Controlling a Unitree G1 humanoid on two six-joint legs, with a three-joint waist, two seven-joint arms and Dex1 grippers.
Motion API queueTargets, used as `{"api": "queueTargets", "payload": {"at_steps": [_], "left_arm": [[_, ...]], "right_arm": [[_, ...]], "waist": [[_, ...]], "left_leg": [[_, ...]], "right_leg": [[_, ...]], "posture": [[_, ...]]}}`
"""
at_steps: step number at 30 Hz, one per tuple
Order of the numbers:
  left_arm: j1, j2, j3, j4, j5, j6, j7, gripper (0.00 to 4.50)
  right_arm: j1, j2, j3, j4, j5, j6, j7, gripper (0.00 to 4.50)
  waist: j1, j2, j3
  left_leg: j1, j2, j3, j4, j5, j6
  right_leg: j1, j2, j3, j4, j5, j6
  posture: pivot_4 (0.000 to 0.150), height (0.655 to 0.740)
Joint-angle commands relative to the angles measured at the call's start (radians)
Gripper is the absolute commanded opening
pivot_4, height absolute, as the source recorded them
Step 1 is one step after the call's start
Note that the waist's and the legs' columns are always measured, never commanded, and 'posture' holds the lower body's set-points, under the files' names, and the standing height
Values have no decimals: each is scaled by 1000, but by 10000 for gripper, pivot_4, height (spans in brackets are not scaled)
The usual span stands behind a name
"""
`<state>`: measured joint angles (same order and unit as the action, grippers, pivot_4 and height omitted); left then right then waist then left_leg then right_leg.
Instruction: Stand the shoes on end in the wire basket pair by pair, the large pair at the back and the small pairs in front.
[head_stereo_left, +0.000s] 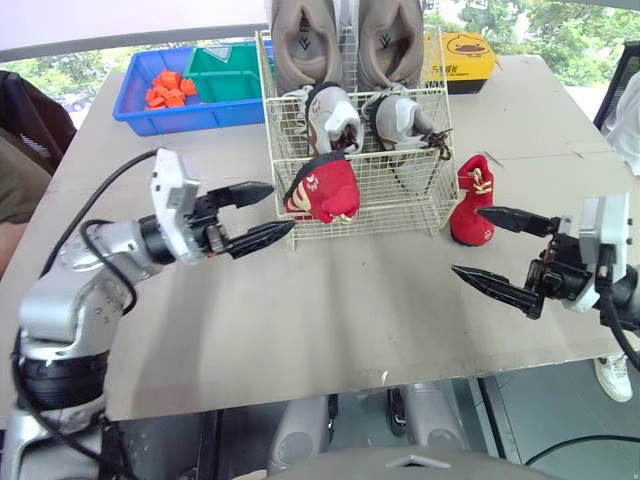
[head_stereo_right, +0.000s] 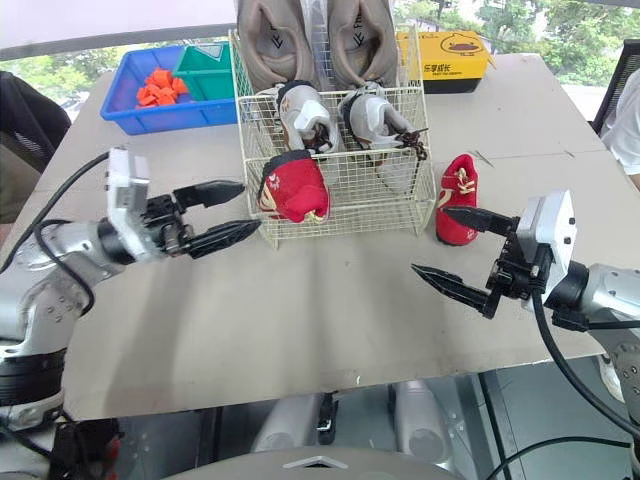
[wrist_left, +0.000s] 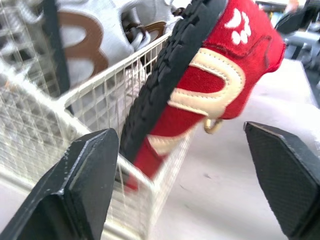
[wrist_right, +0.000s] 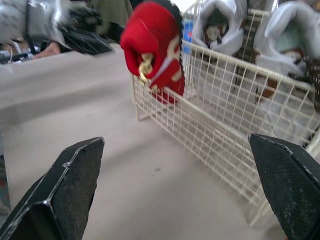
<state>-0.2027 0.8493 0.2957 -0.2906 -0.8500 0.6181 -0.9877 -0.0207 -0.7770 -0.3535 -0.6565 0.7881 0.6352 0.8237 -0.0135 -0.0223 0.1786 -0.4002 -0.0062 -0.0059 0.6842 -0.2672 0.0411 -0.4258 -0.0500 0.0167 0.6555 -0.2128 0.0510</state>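
— Bench (head_stereo_left: 330, 330) edge runs along the bottom of the frame. What sits on it?
— Biggest is the basket (head_stereo_left: 400, 205), upper centre. A blue tray (head_stereo_left: 190, 118) lies in the upper left and is no part of this job.
— And the large pair (head_stereo_left: 305, 40)?
— Both stand on end at the back of the basket, side by side. That step looks done.
— The small pairs?
— The grey pair (head_stereo_left: 335, 120) stands in the middle row, just in front of the large ones, so I'd count it as placed. The red pair is split. One red shoe (head_stereo_left: 322, 190) is at the basket's front left corner, tilted, its top leaning out over the front wall. The loose red shoe (head_stereo_left: 474, 200) stands on the bench just beside the basket's right wall, centre right in the frame.
— Pincers?
— The left pincer (head_stereo_left: 280, 208), centre left, has its fingers apart and holds nothing. It sits just beside the tilted red shoe. The right pincer (head_stereo_left: 468, 240), at the right, is spread wide and empty too. Its upper finger is near the loose red shoe, not touching as far as I can tell.
— So how far along?
— Well past halfway, I'd judge: two pairs are in and the third is half in. What's left is to lift the loose red shoe into the front row beside its mate, and perhaps straighten the tilted one.
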Motion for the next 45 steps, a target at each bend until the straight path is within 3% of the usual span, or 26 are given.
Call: {"api": "queueTargets", "payload": {"at_steps": [1, 4, 7, 10, 14, 16, 28, 30, 35, 37, 45], "left_arm": [[65, 26, 103, -127, -149, 107, 22, 44323], [131, 23, 117, -233, -199, 136, 39, 44323], [95, -9, 98, -282, -186, 110, 110, 44323], [-7, -23, 35, -279, -48, 18, 158, 44323], [-99, -14, -59, -240, 128, -87, 163, 44323], [-131, -15, -95, -207, 165, -98, 154, 44323], [-313, -108, -341, 11, 418, -279, 66, 44323], [-326, -126, -350, 45, 413, -291, 36, 36785], [-295, -155, -262, 72, 337, -244, 37, 11961], [-278, -160, -220, 65, 305, -217, 46, 4570], [-155, -154, -93, -48, 197, -89, 137, 2981]], "right_arm": [[-83, -5, 57, 86, -77, 57, -127, 45000], [-206, 10, 118, 198, -101, 159, -221, 45000], [-294, 16, 156, 272, -115, 203, -242, 45000], [-335, 21, 178, 309, -140, 153, -204, 45000], [-228, -9, 90, 162, -40, -49, 101, 45000], [-185, -43, 34, 105, 40, -39, 176, 45000], [-152, -51, 61, -26, 46, -6, 36, 45000], [-155, -55, 57, -31, 56, 7, 19, 45000], [-154, -59, 55, -32, 65, 16, -4, 45000], [-160, -54, 56, -28, 75, 16, -12, 45000], [-194, -47, 92, 14, 59, -1, -3, 45000]], "waist": [[1, 0, 0], [-1, 0, 0], [8, 0, 0], [23, 0, 0], [29, 1, 0], [27, 2, 0], [26, 1, 0], [26, 1, 0], [26, 1, 0], [25, 1, 0], [4, 1, 0]], "left_leg": [[0, 0, 0, 0, 0, 0], [1, 0, 1, 0, 0, 0], [1, 0, 1, 0, 0, 0], [0, 0, -1, 0, 0, 0], [0, -1, -1, -1, -1, 1], [0, -1, -1, -2, -2, 3], [2, 0, 0, -1, -3, 5], [2, 0, 0, -1, -3, 5], [2, 0, -1, -1, -3, 5], [1, 0, -1, -1, -3, 5], [1, 2, -1, -1, -3, 5]], "right_leg": [[0, 0, 0, -1, 0, 0], [1, 0, 1, -3, 0, -1], [1, 0, 1, -3, -2, -4], [1, 0, 0, -3, -1, -3], [3, 2, 0, -7, 0, -1], [5, 2, -1, -11, 0, 0], [8, 1, -1, -13, 1, 0], [8, 1, -1, -13, 1, 0], [8, 1, -1, -14, 0, 0], [8, 0, -2, -14, 1, 0], [8, -1, -2, -13, 1, 0]], "posture": [[1500, 7400], [1500, 7400], [1500, 7400], [1500, 7400], [1500, 7400], [1500, 7400], [1500, 7400], [1500, 7400], [1500, 7400], [1500, 7400], [1500, 7400]]}}
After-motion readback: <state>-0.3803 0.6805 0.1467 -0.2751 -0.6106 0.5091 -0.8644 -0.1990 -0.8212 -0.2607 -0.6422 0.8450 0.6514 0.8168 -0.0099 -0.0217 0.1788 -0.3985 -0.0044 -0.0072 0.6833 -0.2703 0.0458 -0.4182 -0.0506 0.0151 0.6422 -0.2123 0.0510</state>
